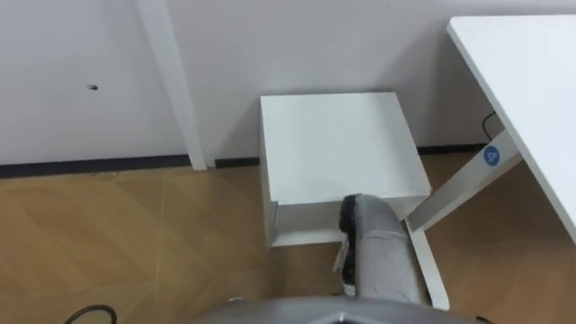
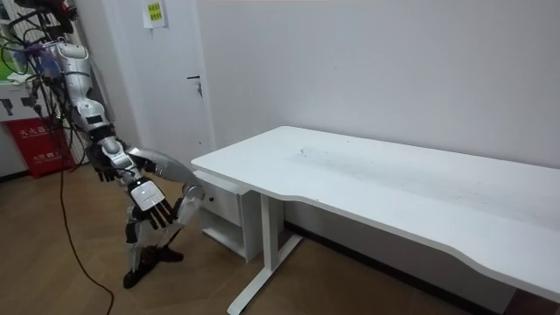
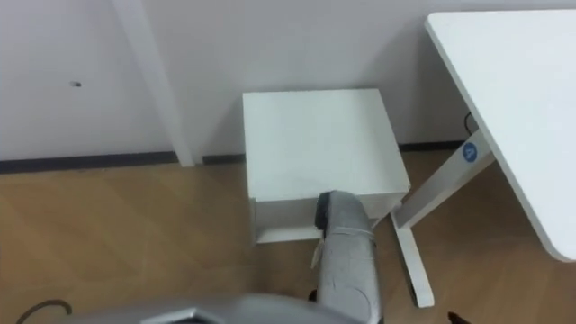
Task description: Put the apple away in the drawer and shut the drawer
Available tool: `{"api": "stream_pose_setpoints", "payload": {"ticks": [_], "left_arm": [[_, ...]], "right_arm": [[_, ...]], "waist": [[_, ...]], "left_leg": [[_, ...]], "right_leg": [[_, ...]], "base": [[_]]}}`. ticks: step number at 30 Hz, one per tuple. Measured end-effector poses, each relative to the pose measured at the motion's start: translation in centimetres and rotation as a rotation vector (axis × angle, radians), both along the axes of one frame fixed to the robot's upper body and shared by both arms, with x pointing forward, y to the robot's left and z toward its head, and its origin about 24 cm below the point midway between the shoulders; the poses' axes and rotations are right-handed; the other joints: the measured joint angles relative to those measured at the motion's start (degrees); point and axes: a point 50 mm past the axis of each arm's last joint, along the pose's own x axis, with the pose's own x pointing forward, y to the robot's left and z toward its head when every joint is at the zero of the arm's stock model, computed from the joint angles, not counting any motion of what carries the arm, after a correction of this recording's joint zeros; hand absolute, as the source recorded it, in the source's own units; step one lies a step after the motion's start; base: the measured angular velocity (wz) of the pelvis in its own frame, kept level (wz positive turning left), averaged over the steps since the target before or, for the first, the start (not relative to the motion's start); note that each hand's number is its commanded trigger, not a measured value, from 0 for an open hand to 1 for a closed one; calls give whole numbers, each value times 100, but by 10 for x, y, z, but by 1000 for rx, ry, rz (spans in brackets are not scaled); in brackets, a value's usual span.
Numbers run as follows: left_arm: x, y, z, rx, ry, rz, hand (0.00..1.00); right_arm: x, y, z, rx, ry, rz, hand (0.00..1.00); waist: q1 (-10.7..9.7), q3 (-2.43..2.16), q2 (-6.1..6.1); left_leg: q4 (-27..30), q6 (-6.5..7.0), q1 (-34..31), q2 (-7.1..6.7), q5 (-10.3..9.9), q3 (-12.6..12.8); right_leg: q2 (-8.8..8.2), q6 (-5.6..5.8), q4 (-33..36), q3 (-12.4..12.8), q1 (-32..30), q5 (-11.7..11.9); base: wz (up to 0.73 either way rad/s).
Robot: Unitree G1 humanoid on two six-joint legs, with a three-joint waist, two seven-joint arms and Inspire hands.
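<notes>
The white surface (image 1: 531, 81) juts out on the robot's right, and its leg (image 1: 459, 184) stands just beside the cabinet (image 1: 333, 144). A wide swing of the right arm (image 1: 382, 261) when it pulls away could knock that leg or the surface's edge. The cabinet stands against the wall. I judge that an off-centre push would skew it rather than seat the drawer (image 2: 219, 185), and a hard shove could bounce the drawer back ajar. The right hand (image 1: 349, 216) is at the cabinet's front, under the top's front edge, and it is spread wide, pinching nothing. If it sits between drawer front and frame, it could get nipped. In the room view the left hand (image 2: 150, 208) hangs low beside the robot, fingers spread and holding nothing. As to containers, the cabinet's top is bare. The drawer beneath it looks shut or nearly so, and its inside is hidden, so the apple's place cannot be told. My guess is inside; if not, the drawer closes on nothing. The open compartment (image 1: 301, 223) below has nothing on the visible part of its floor.
</notes>
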Motion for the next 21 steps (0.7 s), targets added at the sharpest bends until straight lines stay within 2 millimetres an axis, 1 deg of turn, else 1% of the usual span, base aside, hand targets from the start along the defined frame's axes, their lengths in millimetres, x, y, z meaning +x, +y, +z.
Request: {"api": "stream_pose_setpoints", "payload": {"ticks": [1,2,3,4,5,6,7,8,9,10,11,12,13,14,15,16,17,18,19,20,21], "left_arm": [[-1,0,0,4,-6,1,0],[-1,0,0,4,-6,-2,0],[-3,0,0,4,-3,-1,0],[-5,0,1,4,-11,-1,0],[-5,0,1,3,-14,-3,0],[-5,0,1,4,-17,-2,0],[-2,0,1,10,-30,1,0],[0,0,1,16,-40,3,0],[2,1,1,27,-58,5,0],[4,2,2,38,-78,8,0],[5,3,3,44,-91,13,0],[8,4,4,49,-111,17,0],[11,5,4,52,-130,21,0],[13,6,5,53,-143,18,0],[14,7,5,53,-149,19,0],[16,7,5,52,-160,16,0],[17,5,5,48,-166,7,0],[17,4,5,44,-168,7,0],[16,3,4,39,-169,8,0],[17,2,4,37,-170,8,0],[17,2,4,37,-171,7,0]], "right_arm": [[-3,0,0,1,12,-3,0],[-6,0,0,4,20,-6,0],[-7,0,0,6,23,-6,0],[-11,0,0,7,31,-8,0],[-14,0,1,5,42,-13,0],[-14,-1,1,5,43,-15,0],[-12,-1,1,3,37,-16,0],[-9,-1,0,3,32,-14,0],[-6,-2,1,-1,22,-26,0],[0,-3,1,-8,0,-38,0],[3,-4,1,-9,-10,-41,0],[9,-4,2,-12,-35,-35,0],[14,-4,2,-13,-50,-30,0],[18,-4,2,-11,-58,-21,0],[19,-3,2,-10,-59,-15,0],[21,-2,2,-9,-63,-1,0],[23,-2,2,-10,-69,12,0],[23,-2,2,-11,-73,14,0],[25,-2,2,-11,-83,17,0],[26,0,2,-9,-91,19,0],[27,0,2,-8,-95,20,0]], "waist": [[-2,19,-63],[8,24,-89],[8,32,-124],[4,54,-205],[30,63,-242],[44,62,-256],[85,30,-314],[123,29,-322],[162,22,-349],[166,10,-397],[179,3,-439],[192,-4,-533],[219,2,-619],[251,-14,-647],[264,-5,-672],[283,-9,-739],[289,1,-777],[291,1,-779],[314,2,-768],[316,-1,-769],[316,-2,-763]], "left_leg": [[-55,0,20,-100,0,0],[-99,0,56,-162,0,11],[-162,-4,86,-214,2,13],[-264,-22,194,-316,12,3],[-391,-56,291,-393,29,4],[-456,-73,334,-419,40,15],[-591,-132,390,-450,101,60],[-696,-158,430,-472,149,91],[-924,-210,495,-500,276,128],[-1136,-260,554,-531,405,154],[-1219,-285,591,-560,466,153],[-1428,-331,659,-603,584,145],[-1585,-381,736,-619,650,137],[-1666,-432,800,-609,680,136],[-1703,-462,834,-602,698,134],[-1760,-499,883,-588,720,119],[-1777,-533,909,-554,739,94],[-1780,-556,917,-530,752,69],[-1808,-577,933,-487,764,12],[-1865,-621,946,-488,791,-48],[-1896,-630,947,-488,797,-60]], "right_leg": [[-43,38,-652,15,416,36],[-34,63,-1483,-16,918,94],[-27,73,-1946,-19,1204,129],[-1,84,-2907,-18,1801,128],[79,106,-3824,-31,2369,81],[123,137,-4215,-23,2606,47],[231,157,-4944,38,2975,-265],[286,175,-5244,69,3095,-340],[344,198,-5805,110,3301,-384],[397,194,-6258,127,3467,-381],[408,195,-6449,133,3531,-382],[467,194,-6720,130,3651,-381],[505,190,-6933,138,3739,-376],[557,187,-7143,148,3850,-372],[575,189,-7259,141,3923,-367],[612,189,-7459,107,4037,-361],[672,158,-7622,100,4143,-312],[706,137,-7703,92,4187,-263],[775,84,-7835,82,4244,-183],[798,73,-7938,66,4284,-159],[806,72,-7975,54,4290,-158]], "base": [[8],[8],[10],[8],[6],[-8],[-17],[-24],[-23],[-22],[-24],[-26],[-27],[-22],[-15],[-9],[-5],[-5],[-4],[-3],[4]]}}
